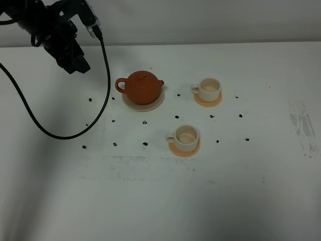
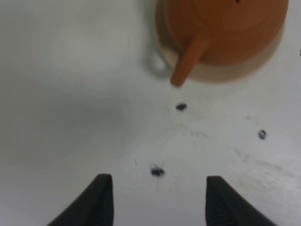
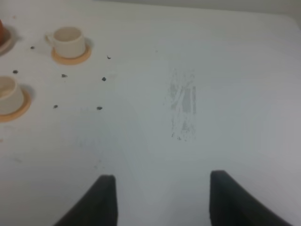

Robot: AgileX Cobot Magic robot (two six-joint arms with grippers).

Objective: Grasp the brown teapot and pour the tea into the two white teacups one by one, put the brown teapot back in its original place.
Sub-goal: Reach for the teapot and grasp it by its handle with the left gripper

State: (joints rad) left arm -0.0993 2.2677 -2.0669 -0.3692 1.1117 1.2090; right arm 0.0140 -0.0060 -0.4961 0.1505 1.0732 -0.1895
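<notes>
The brown teapot (image 1: 144, 87) sits lid on upon its beige round saucer, the original place (image 1: 156, 104), with the loop handle facing left. In the left wrist view the teapot (image 2: 221, 33) and its handle lie ahead of my left gripper (image 2: 157, 202), which is open, empty and well short of it. In the exterior view the left gripper (image 1: 79, 64) hangs at the upper left, away from the pot. The two white teacups (image 1: 209, 89) (image 1: 186, 136) stand on orange coasters. My right gripper (image 3: 160, 202) is open over bare table, with the teacups (image 3: 69, 40) (image 3: 7, 94) far off.
Small black marks (image 1: 145, 143) dot the white table around the pot and cups. A black cable (image 1: 60, 134) loops from the left arm down over the table's left side. A grey scuffed patch (image 1: 301, 125) lies at the right.
</notes>
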